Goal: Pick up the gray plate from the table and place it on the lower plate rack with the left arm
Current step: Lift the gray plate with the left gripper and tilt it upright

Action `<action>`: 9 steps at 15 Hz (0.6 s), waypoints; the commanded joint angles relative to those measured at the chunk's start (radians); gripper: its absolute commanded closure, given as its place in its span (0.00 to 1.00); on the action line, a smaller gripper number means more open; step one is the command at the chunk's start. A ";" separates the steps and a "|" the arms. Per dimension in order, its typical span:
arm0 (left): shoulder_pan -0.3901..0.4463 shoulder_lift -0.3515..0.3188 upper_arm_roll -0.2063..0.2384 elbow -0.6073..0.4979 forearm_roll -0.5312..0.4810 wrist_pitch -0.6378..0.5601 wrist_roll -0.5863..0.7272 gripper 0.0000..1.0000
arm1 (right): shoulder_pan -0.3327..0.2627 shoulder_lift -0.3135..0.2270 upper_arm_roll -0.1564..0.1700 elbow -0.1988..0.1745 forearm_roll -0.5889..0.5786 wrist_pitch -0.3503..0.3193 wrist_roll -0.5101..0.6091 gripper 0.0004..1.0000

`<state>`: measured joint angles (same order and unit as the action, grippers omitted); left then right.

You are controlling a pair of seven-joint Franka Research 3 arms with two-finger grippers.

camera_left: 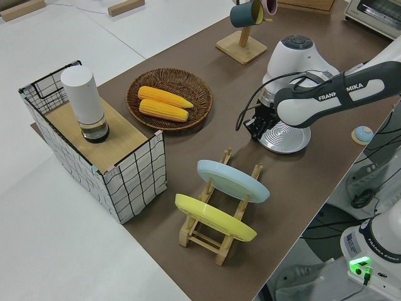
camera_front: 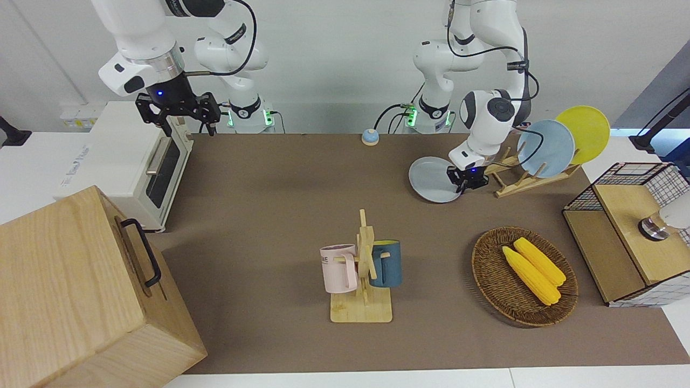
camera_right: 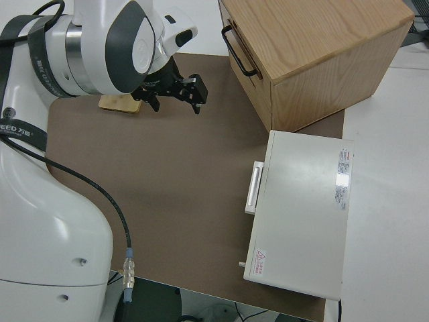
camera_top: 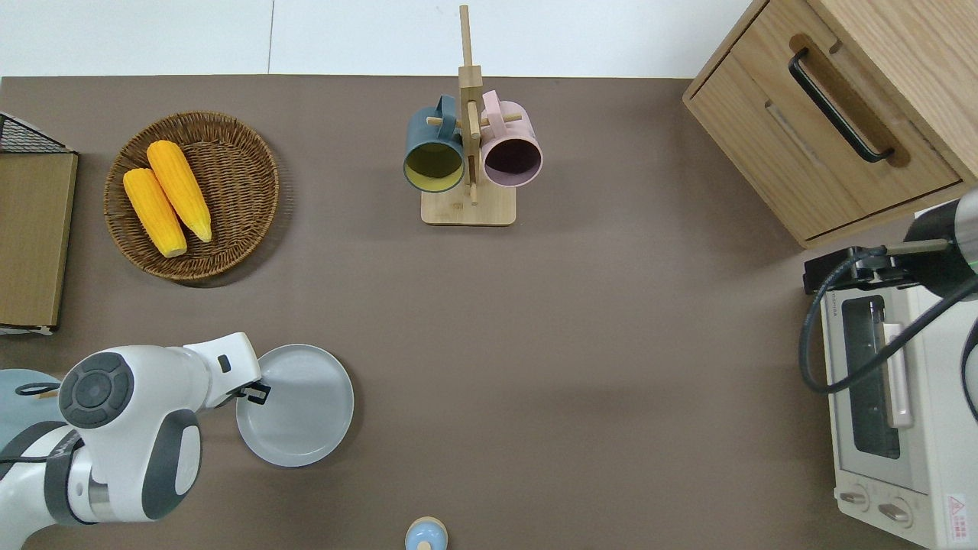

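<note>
The gray plate [camera_front: 431, 179] [camera_top: 302, 409] [camera_left: 287, 135] lies on the brown mat toward the left arm's end of the table. My left gripper [camera_front: 467, 179] [camera_top: 252, 391] [camera_left: 258, 127] is down at the plate's rim, on the edge that faces the lower plate rack [camera_front: 513, 186] [camera_left: 210, 241]. That light-wood rack stands beside the plate and holds a light-blue plate [camera_front: 545, 148] [camera_left: 233, 180] and a yellow plate [camera_front: 585, 132] [camera_left: 214, 217] upright in its slots. The right arm is parked, its gripper [camera_front: 183, 116] [camera_right: 175, 96] open and empty.
A wicker basket [camera_front: 488, 280] [camera_top: 244, 160] with two corn cobs and a wire-sided box [camera_front: 655, 180] [camera_left: 135, 169] lie farther from the robots than the rack. A mug tree [camera_front: 364, 269] [camera_top: 467, 145] stands mid-table. A toaster oven [camera_front: 137, 161] and a wooden cabinet [camera_front: 70, 291] sit at the right arm's end.
</note>
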<state>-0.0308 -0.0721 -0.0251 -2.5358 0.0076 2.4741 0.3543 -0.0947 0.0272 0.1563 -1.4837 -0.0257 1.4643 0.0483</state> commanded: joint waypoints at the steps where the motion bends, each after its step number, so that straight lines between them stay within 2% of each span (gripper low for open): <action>1: 0.011 0.018 0.005 -0.015 0.017 0.020 0.006 1.00 | 0.007 0.000 -0.006 0.006 0.003 -0.001 0.004 0.02; 7: 0.014 0.014 0.007 -0.011 0.017 0.010 0.006 1.00 | 0.007 0.000 -0.006 0.006 0.003 -0.001 0.004 0.02; 9: 0.015 0.002 0.010 -0.001 0.017 -0.029 0.008 1.00 | 0.007 0.000 -0.006 0.006 0.003 -0.001 0.004 0.02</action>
<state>-0.0319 -0.0816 -0.0265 -2.5359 0.0076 2.4628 0.3562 -0.0947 0.0272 0.1563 -1.4837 -0.0257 1.4643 0.0483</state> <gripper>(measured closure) 0.987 0.013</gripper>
